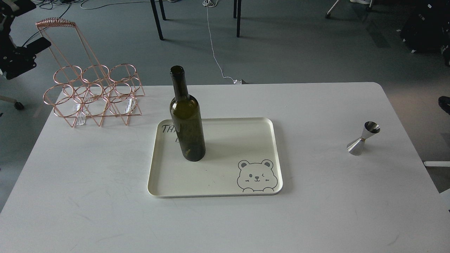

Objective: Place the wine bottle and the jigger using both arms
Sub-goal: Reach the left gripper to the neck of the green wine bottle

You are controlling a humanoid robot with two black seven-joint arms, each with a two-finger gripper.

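The wine bottle, dark olive-green with no label, stands upright on the left part of a cream tray in the middle of the white table. The jigger, a small shiny steel double cone with a gold waist, stands upright on the table far to the right, well apart from the tray. Neither of my arms nor grippers shows over the table in this view.
A rose-gold wire bottle rack stands at the table's back left corner. The tray has a bear drawing at its front right. Black equipment sits off the table's left, and a dark object at the right edge.
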